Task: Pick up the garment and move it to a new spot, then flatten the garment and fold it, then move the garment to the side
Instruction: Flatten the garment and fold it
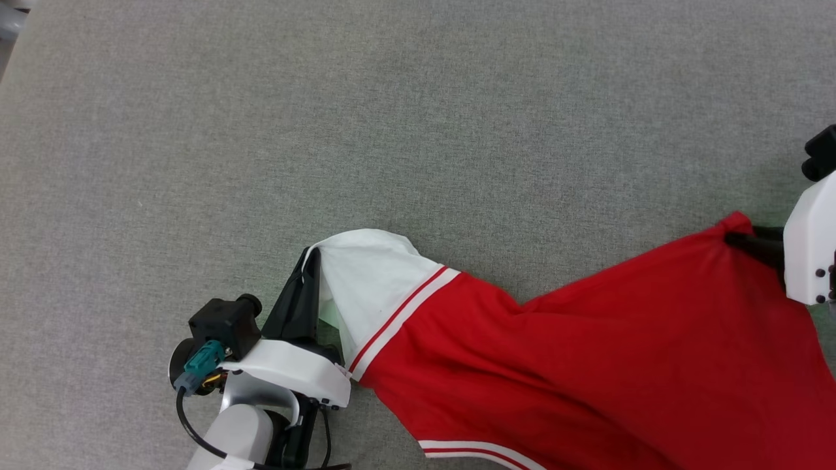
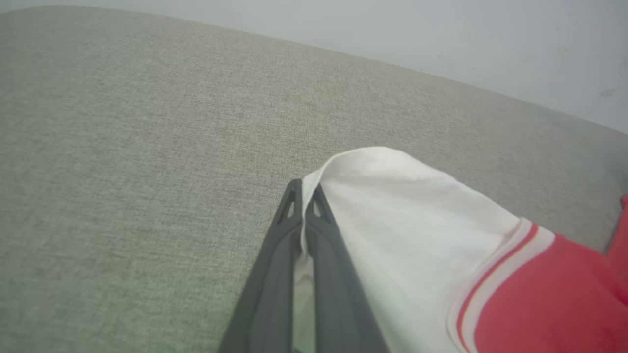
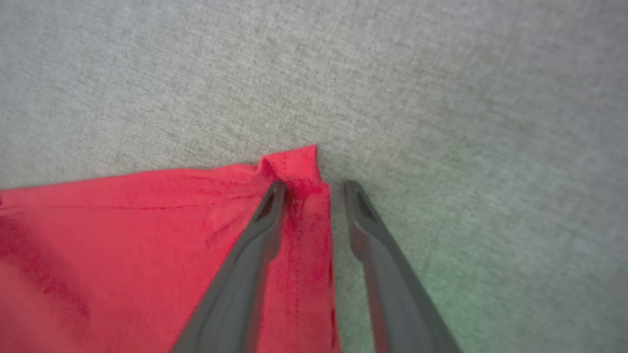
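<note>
The left gripper point(image 2: 304, 196), fingers pressed together, pinches the white sleeve point(image 2: 407, 215) of a thin, shiny bright red jersey point(image 1: 588, 352). The jersey stretches away to the right gripper point(image 3: 314, 189), whose fingers stand apart around the red hem corner point(image 3: 294, 166) (not yet clamped). A pull now could slip that corner free. Beyond the fingertips lies a grey woven fabric surface point(image 1: 392, 98), and I see no obstacle.

On the cloth surface point(image 1: 418, 98), the garment point(image 1: 588, 346), reaching from lower centre to the right edge of the head view. At its left end, the sleeve point(image 1: 372, 281), hem pinched between the closed fingers of the left gripper point(image 1: 309, 253), just left of it. At its far right, the corner point(image 3: 294, 166), between the parted fingers of the right gripper point(image 1: 738, 236): touching one finger, apart from the other.
</note>
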Controlling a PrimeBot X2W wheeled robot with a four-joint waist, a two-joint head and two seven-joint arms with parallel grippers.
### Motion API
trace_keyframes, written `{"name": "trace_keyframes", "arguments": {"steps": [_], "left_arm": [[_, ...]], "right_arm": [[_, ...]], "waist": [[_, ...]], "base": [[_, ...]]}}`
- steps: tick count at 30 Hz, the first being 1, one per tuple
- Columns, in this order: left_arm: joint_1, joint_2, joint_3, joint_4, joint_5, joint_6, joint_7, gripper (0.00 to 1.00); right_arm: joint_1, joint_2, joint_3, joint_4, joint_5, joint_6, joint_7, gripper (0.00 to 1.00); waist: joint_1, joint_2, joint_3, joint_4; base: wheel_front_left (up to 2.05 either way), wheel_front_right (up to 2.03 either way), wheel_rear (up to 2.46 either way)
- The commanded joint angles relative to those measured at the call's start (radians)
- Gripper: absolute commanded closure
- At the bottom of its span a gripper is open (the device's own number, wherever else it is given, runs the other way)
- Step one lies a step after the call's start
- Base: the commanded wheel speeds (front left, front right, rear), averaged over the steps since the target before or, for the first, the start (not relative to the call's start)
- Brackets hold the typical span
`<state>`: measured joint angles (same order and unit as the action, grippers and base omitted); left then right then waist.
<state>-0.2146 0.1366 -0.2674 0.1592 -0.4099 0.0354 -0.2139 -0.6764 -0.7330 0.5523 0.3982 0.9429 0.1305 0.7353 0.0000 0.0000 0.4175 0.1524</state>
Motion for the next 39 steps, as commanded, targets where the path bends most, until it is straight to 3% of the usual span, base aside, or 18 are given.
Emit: {"name": "trace_keyframes", "arguments": {"steps": [1, 9, 15, 24, 29, 39], "left_arm": [[-0.014, -0.002, 0.001, 0.007, -0.003, -0.002, -0.007, 1.00], [-0.024, 0.014, 0.023, 0.015, -0.020, -0.003, -0.013, 1.00], [-0.108, 0.062, 0.059, 0.010, -0.032, -0.012, 0.018, 1.00], [-0.380, 0.131, 0.106, 0.099, -0.051, -0.034, 0.094, 1.00], [-0.588, 0.148, 0.106, 0.210, -0.045, -0.051, 0.125, 1.00], [-1.012, 0.212, 0.102, 0.421, 0.020, -0.039, 0.142, 1.00]], "right_arm": [[0.059, 0.038, 0.079, 0.039, 0.014, 0.000, 0.025, 1.00], [-0.043, 0.024, 0.083, 0.044, 0.029, 0.000, -0.109, 1.00], [-0.114, 0.039, 0.044, 0.094, -0.032, 0.000, -0.253, 1.00], [-0.249, 0.133, -0.051, 0.227, -0.167, 0.000, -0.399, 1.00], [-0.353, 0.178, -0.110, 0.293, -0.247, 0.000, -0.469, 1.00], [-0.623, 0.241, -0.218, 0.381, -0.403, -0.001, -0.607, 1.00]], "waist": [[0.0000, 0.0000, -0.004, -0.001], [0.0000, 0.0000, -0.067, -0.020], [0.0000, 0.0000, -0.133, -0.065], [0.0000, 0.0000, -0.173, -0.166], [0.0000, 0.0000, -0.143, -0.208], [0.0000, 0.0000, -0.059, -0.254]], "base": [[0.00, 0.00, 0.00], [0.00, 0.00, 0.00], [0.00, 0.00, 0.00], [0.00, 0.00, 0.00], [0.00, 0.00, 0.00], [0.00, 0.00, 0.00]]}}
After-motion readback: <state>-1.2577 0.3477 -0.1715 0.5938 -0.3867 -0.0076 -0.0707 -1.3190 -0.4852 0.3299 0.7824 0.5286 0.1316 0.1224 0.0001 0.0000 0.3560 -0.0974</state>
